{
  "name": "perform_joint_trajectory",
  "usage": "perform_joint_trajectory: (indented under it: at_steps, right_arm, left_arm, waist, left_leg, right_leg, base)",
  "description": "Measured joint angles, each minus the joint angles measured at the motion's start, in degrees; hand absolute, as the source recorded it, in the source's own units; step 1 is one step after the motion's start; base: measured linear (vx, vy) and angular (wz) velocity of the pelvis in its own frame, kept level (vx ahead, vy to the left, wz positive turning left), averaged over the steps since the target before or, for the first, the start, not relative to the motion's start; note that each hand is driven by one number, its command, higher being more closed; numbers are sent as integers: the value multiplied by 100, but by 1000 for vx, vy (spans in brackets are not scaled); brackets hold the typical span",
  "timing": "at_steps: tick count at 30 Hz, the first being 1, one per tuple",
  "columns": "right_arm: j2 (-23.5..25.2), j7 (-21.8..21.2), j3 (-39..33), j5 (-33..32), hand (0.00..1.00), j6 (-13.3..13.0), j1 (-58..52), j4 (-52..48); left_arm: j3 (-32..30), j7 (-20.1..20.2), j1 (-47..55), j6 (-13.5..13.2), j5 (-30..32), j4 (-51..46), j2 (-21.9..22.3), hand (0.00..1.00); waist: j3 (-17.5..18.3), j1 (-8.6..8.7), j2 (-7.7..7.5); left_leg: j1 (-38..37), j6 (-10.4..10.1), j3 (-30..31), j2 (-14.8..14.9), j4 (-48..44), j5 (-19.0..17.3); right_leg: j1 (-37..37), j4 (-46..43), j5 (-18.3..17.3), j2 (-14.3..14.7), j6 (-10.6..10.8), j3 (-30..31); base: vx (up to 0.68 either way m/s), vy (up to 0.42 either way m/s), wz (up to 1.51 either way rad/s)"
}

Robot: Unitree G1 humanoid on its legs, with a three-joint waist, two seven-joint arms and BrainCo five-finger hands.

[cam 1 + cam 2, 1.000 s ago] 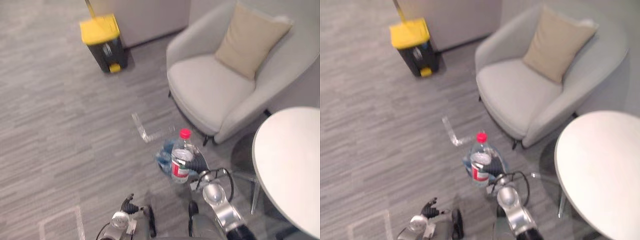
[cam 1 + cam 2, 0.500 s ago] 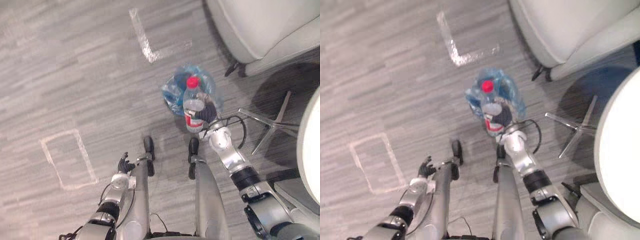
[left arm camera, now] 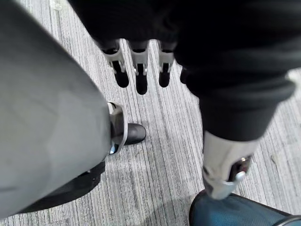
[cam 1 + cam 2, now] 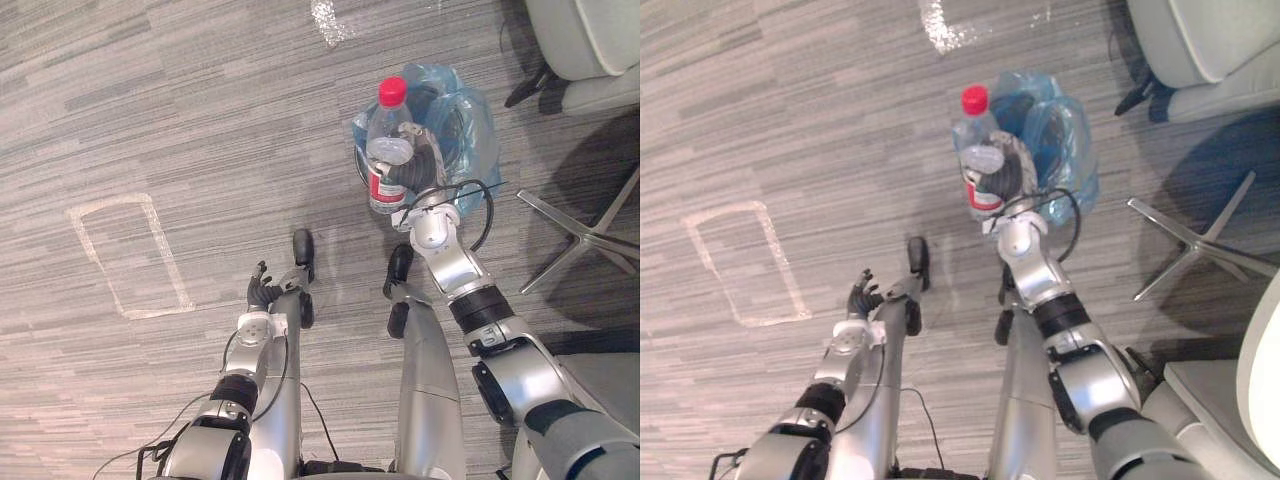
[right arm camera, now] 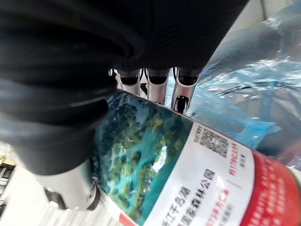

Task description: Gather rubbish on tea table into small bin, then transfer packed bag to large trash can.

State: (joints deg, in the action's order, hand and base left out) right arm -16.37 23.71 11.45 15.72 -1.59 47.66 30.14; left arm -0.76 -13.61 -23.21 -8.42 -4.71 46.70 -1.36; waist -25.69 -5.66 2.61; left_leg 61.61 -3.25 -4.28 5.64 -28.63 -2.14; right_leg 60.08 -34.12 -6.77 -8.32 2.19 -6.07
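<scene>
You have the right robot hand (image 4: pixel 420 168) clasping the bottle (image 4: pixel 388 135), the bag-lined small bin (image 4: pixel 478 140) just past its fingers, the left robot hand (image 4: pixel 262 295) slack: drop-in and bag transfer remain.

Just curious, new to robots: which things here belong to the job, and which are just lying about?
Job: bottle, held in right hand; bin with blue bag; left hand, idle.
Lying about: armchair; table legs; tape marks on floor.
</scene>
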Motion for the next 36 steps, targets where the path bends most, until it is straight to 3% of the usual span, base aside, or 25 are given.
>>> perform_joint_trajectory:
  at_steps: [11,12,26,36]
  right_arm:
    - [4,588,-723,-7,100,47,339,60]
    - [4,639,-813,-6,0,48,340,57]
    - [41,773,-1010,-25,0,24,130,-295]
    - [159,434,-383,932,0,14,-386,-407]
  left_arm:
    - [275,-126,-84,-95,-4,-104,4,0]
    - [284,-127,-84,-96,-4,-113,4,0]
    - [291,-96,-83,-117,1,-92,4,0]
    - [275,-88,-98,-122,12,-93,3,0]
  waist:
    - [27,-4,-37]
    - [27,-5,-37]
    - [27,-20,-38]
    - [30,23,-43]
  left_leg:
    - [229,-10,14,-23,41,115]
    - [242,-4,11,-23,50,126]
    - [246,1,-32,-10,118,188]
    - [298,57,-61,18,40,147]
  right_leg:
    - [231,-116,-25,-63,-38,-112]
    - [247,-122,-25,-68,-38,-117]
    - [301,-155,-25,-73,-40,-102]
    - [332,-168,-25,-68,-40,-101]
  base:
    - [15,4,6]
    - [-10,7,4]
    - [0,0,0]
    - [0,0,0]
